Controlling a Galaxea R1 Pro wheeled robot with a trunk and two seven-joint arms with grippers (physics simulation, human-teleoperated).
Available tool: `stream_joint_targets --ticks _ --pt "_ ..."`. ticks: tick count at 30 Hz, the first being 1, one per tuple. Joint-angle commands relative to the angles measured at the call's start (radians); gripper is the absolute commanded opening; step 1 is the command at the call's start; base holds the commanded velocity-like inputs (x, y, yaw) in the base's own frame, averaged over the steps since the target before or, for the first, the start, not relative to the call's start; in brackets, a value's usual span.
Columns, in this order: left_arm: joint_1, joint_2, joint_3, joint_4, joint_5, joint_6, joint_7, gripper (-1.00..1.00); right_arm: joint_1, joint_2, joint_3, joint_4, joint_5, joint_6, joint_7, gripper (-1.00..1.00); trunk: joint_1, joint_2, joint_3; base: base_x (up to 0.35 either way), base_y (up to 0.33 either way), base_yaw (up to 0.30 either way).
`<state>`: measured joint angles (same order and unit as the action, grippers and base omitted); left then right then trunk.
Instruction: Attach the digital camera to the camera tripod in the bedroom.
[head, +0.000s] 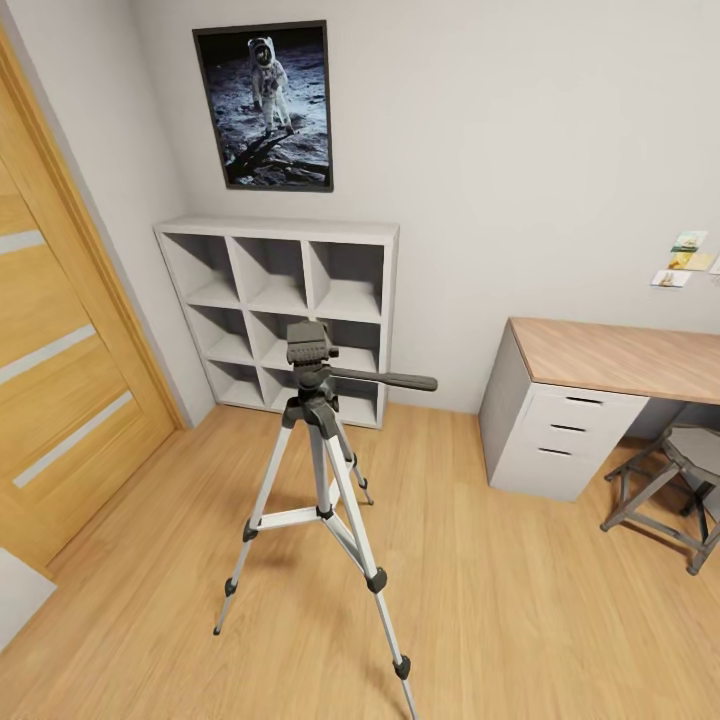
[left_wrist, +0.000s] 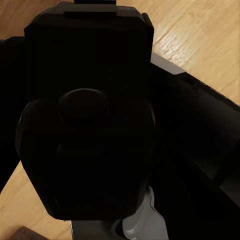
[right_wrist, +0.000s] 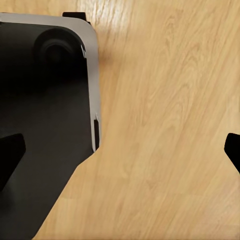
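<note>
The camera tripod (head: 318, 440) stands on the wood floor of the bedroom, in the middle of the head view, silver legs spread. Its black head (head: 310, 345) carries nothing on top, and its pan handle (head: 385, 379) points right. In the left wrist view a black boxy thing with a round bump, the digital camera (left_wrist: 87, 115), sits right in front of the lens above the floor and hides the fingers that hold it. My right gripper (right_wrist: 121, 152) is open, its dark fingertips far apart at the picture's edges, with floor and part of my own base between them.
A white cube shelf (head: 285, 310) stands against the wall behind the tripod, under an astronaut poster (head: 265, 105). A wood-topped grey desk (head: 610, 355) and a metal stool (head: 670, 480) are at the right, a wooden door (head: 60, 380) at the left. My own base (right_wrist: 45, 125) lies below the right gripper.
</note>
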<state>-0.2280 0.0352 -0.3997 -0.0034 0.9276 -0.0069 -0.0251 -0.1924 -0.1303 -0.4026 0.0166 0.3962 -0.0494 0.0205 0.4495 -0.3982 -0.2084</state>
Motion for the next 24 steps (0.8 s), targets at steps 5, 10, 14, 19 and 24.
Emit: stream_joint_targets --ticks 5,10,14,19,24 --pt "-0.001 0.000 -0.008 0.000 0.007 -0.001 -0.002 -1.00 -0.001 0.000 -0.008 0.002 0.007 -0.003 0.002 1.00 0.000 -0.002 -0.002 0.000 0.000 0.000" --pt "-0.001 0.000 -0.008 0.000 0.007 -0.001 -0.002 -1.00 -0.001 0.000 -0.008 0.002 0.007 -0.004 0.003 1.00 0.000 -0.002 -0.002 0.000 0.000 0.000" --pt "-0.001 0.000 -0.008 0.000 0.007 -0.001 -0.002 -1.00 -0.001 -0.001 -0.008 0.002 0.007 -0.004 0.001 1.00 0.000 -0.002 -0.002 0.000 0.000 0.000" --pt "-0.001 0.000 -0.008 0.000 0.007 -0.001 -0.002 -1.00 -0.001 0.003 -0.009 0.002 0.007 -0.004 -0.001 1.00 0.000 -0.002 -0.002 0.000 0.000 0.000" --pt "-0.001 0.000 -0.008 0.000 0.007 -0.001 -0.002 -1.00 -0.001 0.000 -0.009 0.002 0.007 -0.005 -0.001 1.00 0.000 -0.002 -0.006 0.000 0.000 0.000"
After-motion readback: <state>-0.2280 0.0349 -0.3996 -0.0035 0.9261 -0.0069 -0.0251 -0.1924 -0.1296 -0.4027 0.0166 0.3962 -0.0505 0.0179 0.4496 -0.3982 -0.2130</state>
